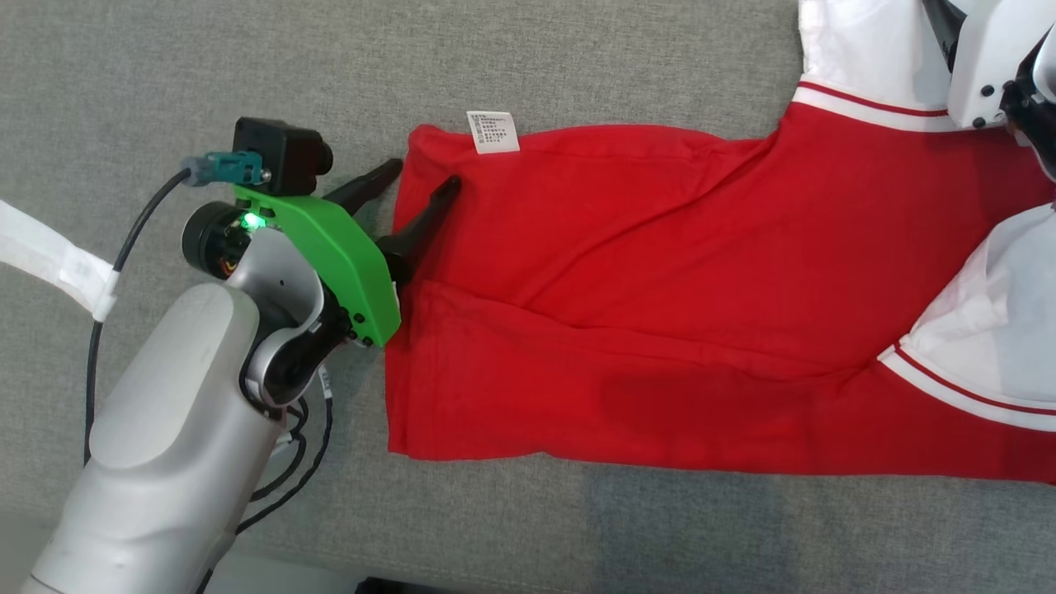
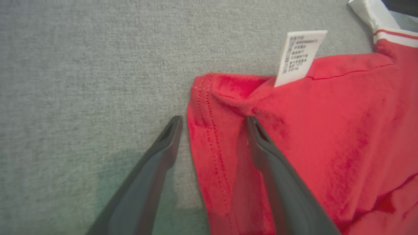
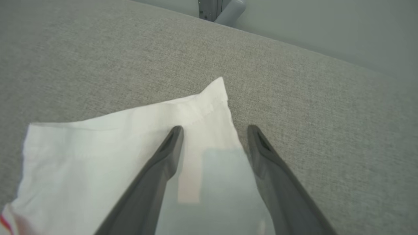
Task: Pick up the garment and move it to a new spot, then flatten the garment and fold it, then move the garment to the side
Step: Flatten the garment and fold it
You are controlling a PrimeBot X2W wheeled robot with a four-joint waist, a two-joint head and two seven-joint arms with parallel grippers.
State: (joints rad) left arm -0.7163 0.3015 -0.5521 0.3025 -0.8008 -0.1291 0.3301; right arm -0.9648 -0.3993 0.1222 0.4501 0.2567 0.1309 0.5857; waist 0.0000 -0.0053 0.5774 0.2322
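left fingers [image 2: 156,163] stand spread across the red shirt's [image 2: 326,130] hem corner; right fingers [image 3: 160,163] stand spread above its white sleeve [image 3: 98,147].

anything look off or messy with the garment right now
Yes. The red garment isn't flat: a long ridge of folded cloth runs across its middle, and the hem corner by the open left hand is puckered. Its white care label pokes out past the edge.
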